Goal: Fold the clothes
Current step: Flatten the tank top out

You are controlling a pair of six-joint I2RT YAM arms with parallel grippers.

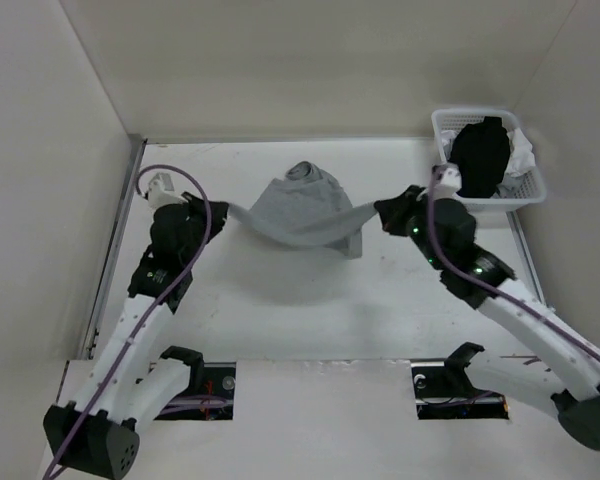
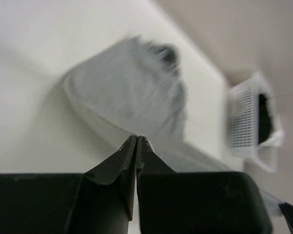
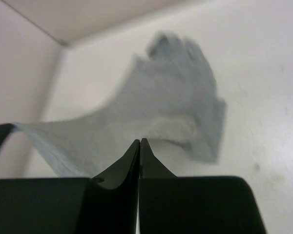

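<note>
On the table [image 1: 280, 330], toward its far side: grey T-shirt [image 1: 305, 212] slung between both arms, sagging mid-span. Left gripper [image 1: 218, 210] is pinched tight on its left edge, right gripper [image 1: 385, 214] on its right edge. Light, limp knit that probably drapes and slides, so best gripped at hems or corners. Plain heather grey, rumpled, bunched at far end.

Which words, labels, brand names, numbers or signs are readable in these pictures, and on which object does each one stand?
There is no readable text in any of the three views.
The grey T-shirt is plain: no print or tag shows.
The white basket and the black garment inside it show no writing.
Both wrist views are blurred, but nothing in them looks like lettering.
</note>
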